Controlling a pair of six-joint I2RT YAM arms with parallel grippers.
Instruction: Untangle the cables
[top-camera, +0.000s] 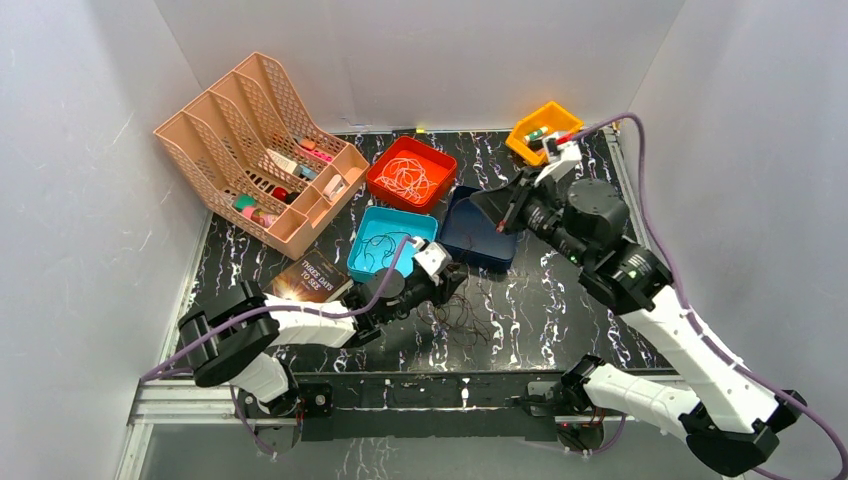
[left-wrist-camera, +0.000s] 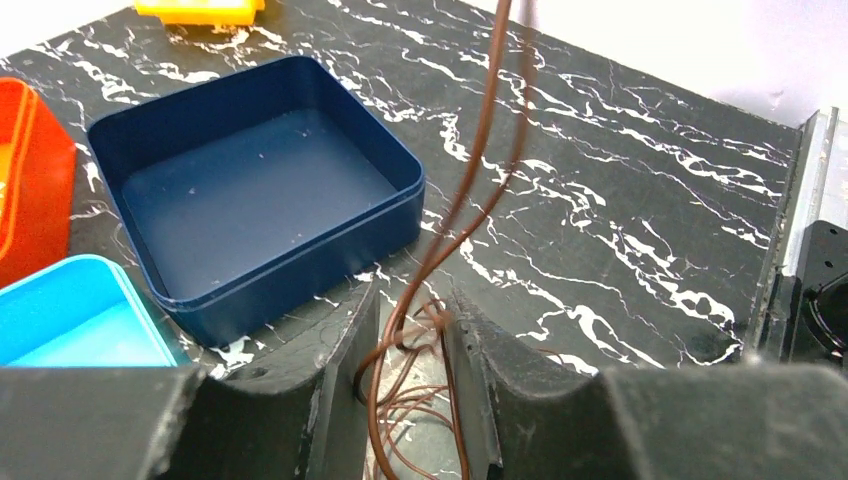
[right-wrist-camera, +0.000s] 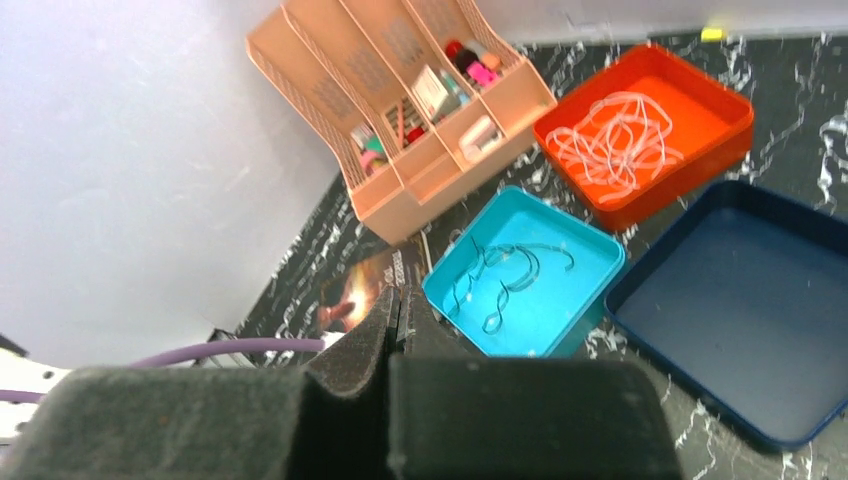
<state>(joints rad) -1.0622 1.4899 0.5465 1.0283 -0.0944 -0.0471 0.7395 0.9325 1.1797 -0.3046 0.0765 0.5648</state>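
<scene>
Over the worktop (top-camera: 560, 300) near the navy tray (left-wrist-camera: 300, 270), the right pincer (right-wrist-camera: 397, 300) hangs pressed together and the left pincer (left-wrist-camera: 412, 300) straddles the reddish-brown cable (left-wrist-camera: 477, 140) (grip uncertain), whose loops could cinch into a knot under a hard pull.

Glossy marbled table (left-wrist-camera: 640, 200), matt plastic navy tray (left-wrist-camera: 330, 250), smooth brown cable (left-wrist-camera: 438, 252)

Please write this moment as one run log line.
left claw: around brown cable, not shut | right claw: shut, raised | white cable: orange tray | black cable: teal tray | navy tray: empty
</scene>
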